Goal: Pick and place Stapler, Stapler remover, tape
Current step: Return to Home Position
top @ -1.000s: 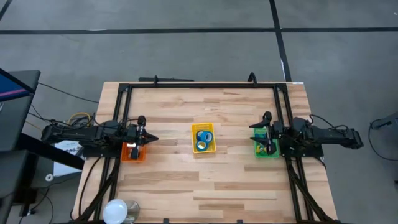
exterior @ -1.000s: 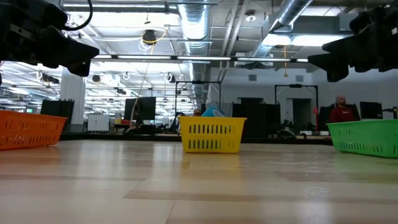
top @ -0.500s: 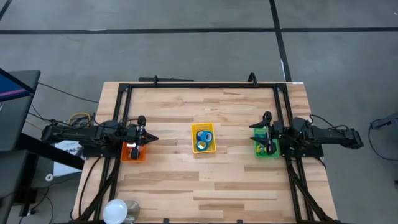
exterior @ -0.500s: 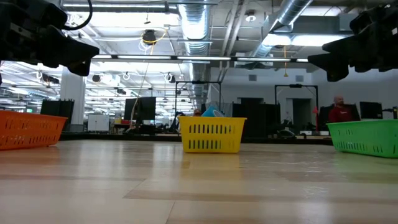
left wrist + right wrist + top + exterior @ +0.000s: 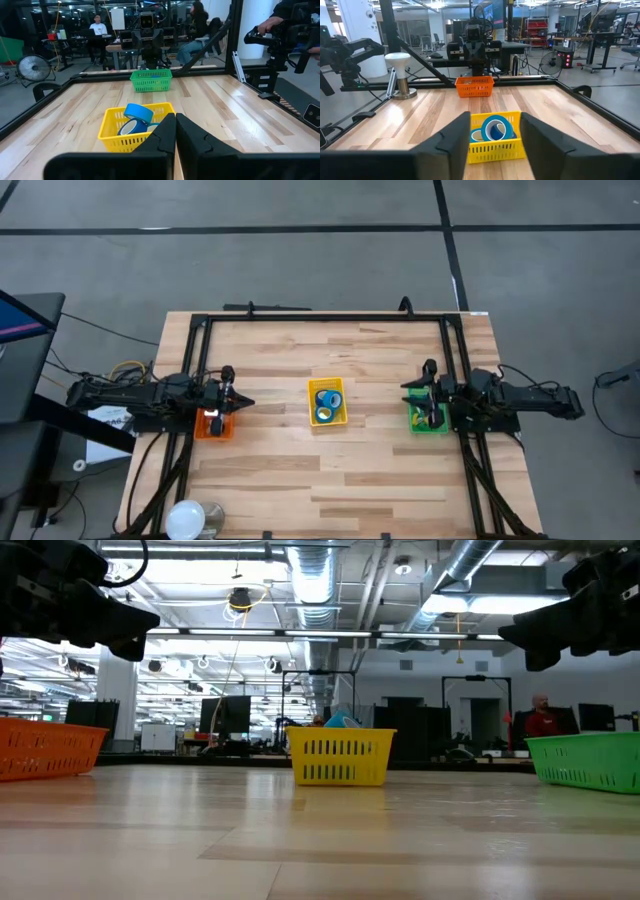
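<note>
Blue tape rolls (image 5: pixel 324 401) lie in a yellow basket (image 5: pixel 342 416) at the table's middle; they also show in the left wrist view (image 5: pixel 137 114) and the right wrist view (image 5: pixel 495 127). My left gripper (image 5: pixel 248 404) hangs level over the orange basket (image 5: pixel 213 428) at the left, fingers shut (image 5: pixel 175 122) and pointing at the yellow basket. My right gripper (image 5: pixel 404 395) hangs level over the green basket (image 5: pixel 428 423) at the right, open (image 5: pixel 495 120) and empty. I cannot make out the stapler or the stapler remover.
A black frame (image 5: pixel 320 319) runs along the table's far edge and both sides. A white round lamp (image 5: pixel 185 518) stands at the near left corner. Bare wood lies between the baskets and toward the near edge. People sit and stand in the room beyond.
My right gripper's fingers have drawn somewhat closer together and still stand apart. Both arms have kept their places.
</note>
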Controlling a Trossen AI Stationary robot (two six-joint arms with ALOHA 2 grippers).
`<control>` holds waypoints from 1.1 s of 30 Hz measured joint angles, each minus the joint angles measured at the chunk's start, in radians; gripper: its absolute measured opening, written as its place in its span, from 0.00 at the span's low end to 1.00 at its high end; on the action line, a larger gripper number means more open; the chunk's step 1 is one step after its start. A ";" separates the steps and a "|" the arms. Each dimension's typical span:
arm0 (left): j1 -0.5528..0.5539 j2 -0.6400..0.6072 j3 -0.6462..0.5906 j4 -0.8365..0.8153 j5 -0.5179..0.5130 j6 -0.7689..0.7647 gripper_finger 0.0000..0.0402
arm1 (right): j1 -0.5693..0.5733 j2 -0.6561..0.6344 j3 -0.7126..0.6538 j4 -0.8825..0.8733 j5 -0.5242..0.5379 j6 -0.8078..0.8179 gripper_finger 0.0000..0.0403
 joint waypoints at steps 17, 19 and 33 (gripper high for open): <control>0.000 0.000 0.000 0.014 0.000 0.000 0.01 | 0.000 0.000 0.000 0.000 0.000 0.000 0.10; 0.000 0.000 0.000 0.014 0.000 0.000 0.01 | 0.001 0.000 0.000 0.000 0.000 0.000 0.08; 0.000 0.000 0.000 0.014 0.000 0.000 0.01 | 0.001 0.000 0.000 0.000 0.000 0.000 0.00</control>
